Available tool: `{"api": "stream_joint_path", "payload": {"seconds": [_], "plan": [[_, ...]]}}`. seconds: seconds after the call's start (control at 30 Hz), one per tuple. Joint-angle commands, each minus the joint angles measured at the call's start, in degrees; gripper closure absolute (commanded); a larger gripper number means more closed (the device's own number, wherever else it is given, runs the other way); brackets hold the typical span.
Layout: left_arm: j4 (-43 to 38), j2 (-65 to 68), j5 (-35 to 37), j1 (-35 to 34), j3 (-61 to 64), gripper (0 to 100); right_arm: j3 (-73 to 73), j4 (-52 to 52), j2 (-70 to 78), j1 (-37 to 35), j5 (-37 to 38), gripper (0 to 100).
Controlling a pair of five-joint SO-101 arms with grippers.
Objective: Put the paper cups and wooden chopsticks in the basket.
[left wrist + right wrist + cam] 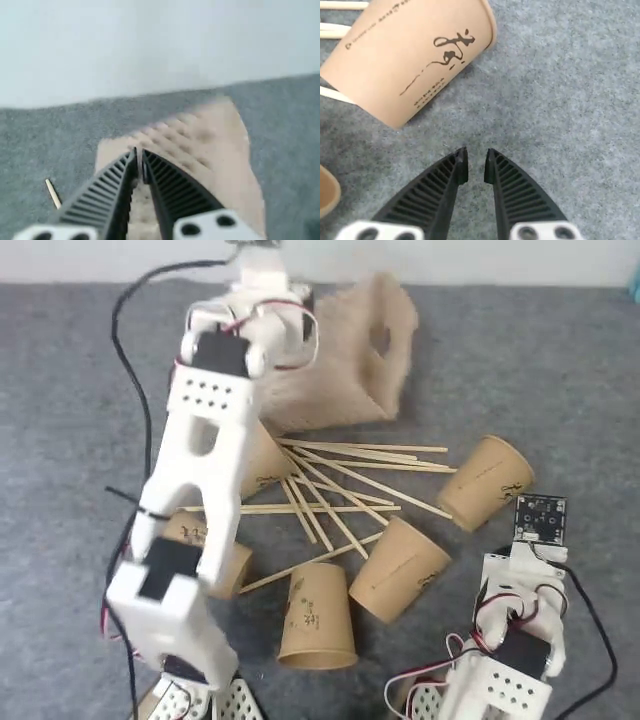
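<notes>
Paper cups (317,615) lie tipped on their sides across the grey carpet (560,370), several of them, with the wooden chopsticks (330,508) scattered loose among them. The basket (350,360), a tan one with cut-outs, is held up at a tilt beyond the heap, near the white wall (450,260). The left gripper (139,157) holds the basket up, jaws pressed together on its rim. The right gripper (476,162) is low over bare carpet near one cup (415,55), jaws a little apart, holding nothing.
</notes>
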Motion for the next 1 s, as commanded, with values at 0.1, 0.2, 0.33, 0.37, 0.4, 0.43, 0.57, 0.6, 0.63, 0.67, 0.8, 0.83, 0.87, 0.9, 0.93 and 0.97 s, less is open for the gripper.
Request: {"api": "stream_joint_path", "payload": {"seconds": [0.1,0.2,0.33,0.37,0.4,0.43,0.57,0.6,0.63,0.67,0.8,0.83,0.87,0.9,0.93,0.97], "plan": [[1.7,10.0,3.1,-2.8,-15.0,99,-0.3,-1.1,-0.7,-0.3,0.7,92.0],[5.7,11.5,2.6,-2.4,-18.5,96,-0.3,-1.1,-0.7,-0.3,0.7,91.9],[12.5,11.6,2.5,-2.5,-21.3,82,-1.9,-3.3,-0.7,-0.3,-1.8,91.9],[13.7,11.5,2.5,-3.0,-21.6,81,-3.1,-4.6,-0.3,-0.1,-4.2,91.9],[14.7,11.4,2.5,-3.6,-21.7,81,-4.0,-5.7,-0.1,-0.3,-6.1,91.8],[15.6,11.5,2.5,-4.3,-21.7,82,-5.3,-6.0,0.0,-0.6,-6.7,91.8],[19.2,12.0,2.3,-6.9,-20.6,85,-11.8,-4.6,3.6,-7.3,-8.2,91.8],[19.7,11.9,2.3,-7.2,-19.6,85,-13.6,-4.7,5.8,-8.4,-9.0,91.8],[20.4,11.7,2.3,-7.3,-18.6,85,-15.6,-4.8,8.6,-8.9,-9.6,91.8],[21.4,11.5,2.3,-7.6,-17.7,85,-18.0,-4.9,11.8,-9.4,-10.0,91.8],[26.4,11.4,1.8,-8.3,-15.3,85,-29.6,-4.7,28.2,-9.5,-12.1,91.7],[27.3,11.3,0.6,-8.6,-14.9,85,-32.8,-4.7,33.0,-9.5,-12.8,91.7],[28.0,11.3,-0.4,-9.1,-14.5,85,-36.0,-4.7,37.8,-9.6,-13.7,91.7],[28.7,11.3,-1.0,-9.6,-14.2,85,-39.0,-4.8,42.3,-9.7,-14.7,91.6],[28.8,11.3,-1.1,-10.0,-13.8,85,-42.5,-4.4,46.9,-10.1,-15.6,90.8],[28.7,11.3,-1.3,-10.8,-13.2,85,-45.5,-4.2,51.0,-10.5,-16.8,89.1]]}}
